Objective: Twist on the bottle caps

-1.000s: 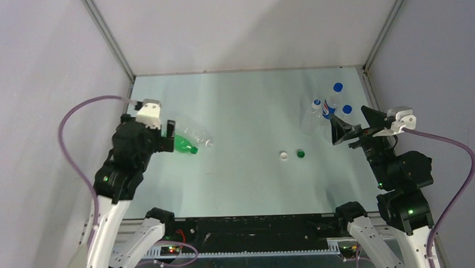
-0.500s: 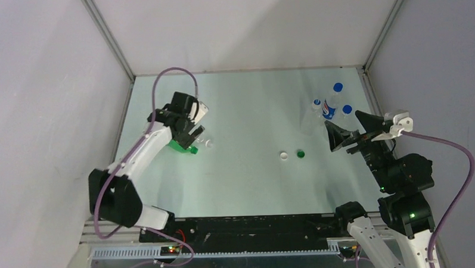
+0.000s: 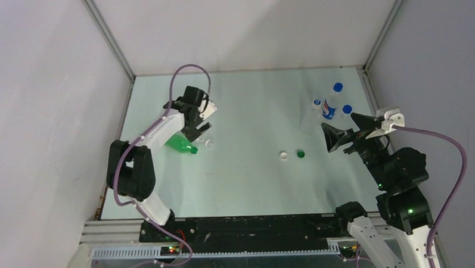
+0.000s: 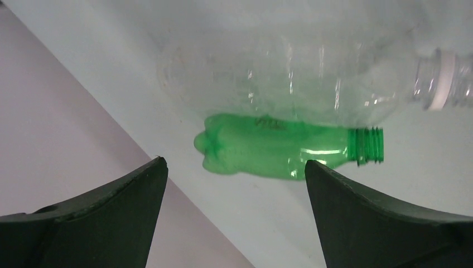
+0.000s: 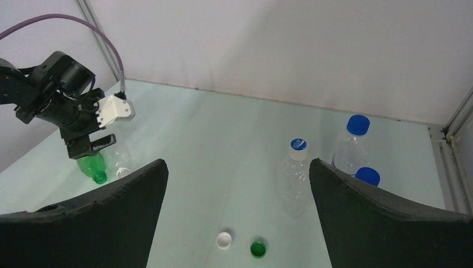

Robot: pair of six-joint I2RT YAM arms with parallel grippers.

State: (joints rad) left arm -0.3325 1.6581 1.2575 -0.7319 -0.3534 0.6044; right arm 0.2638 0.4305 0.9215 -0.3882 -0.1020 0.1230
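Observation:
A translucent green bottle [image 3: 180,144] and a clear bottle [image 3: 204,139] lie on their sides, uncapped, at the table's left. In the left wrist view the green bottle [image 4: 279,151] lies just beyond my fingertips, with the clear bottle [image 4: 290,84] behind it. My left gripper [image 3: 196,132] hovers over them, open and empty [image 4: 235,162]. A white cap [image 3: 284,155] and a green cap [image 3: 301,153] lie side by side at mid-table. My right gripper [image 3: 336,136] is open and empty, raised to their right; its view shows the white cap [image 5: 224,240] and green cap [image 5: 257,249] below the open jaws [image 5: 239,162].
Two blue-capped clear bottles [image 3: 336,92] [image 3: 346,111] and a bottle with a red-blue label [image 3: 321,110] stand at the back right, beside my right gripper. Grey walls and metal frame posts [image 3: 109,40] enclose the table; the left wall runs close to the lying bottles.
My left arm has swung out from the near left and stretched forward over the two lying bottles. My right gripper has drifted slightly left. Bottles and caps have not moved.

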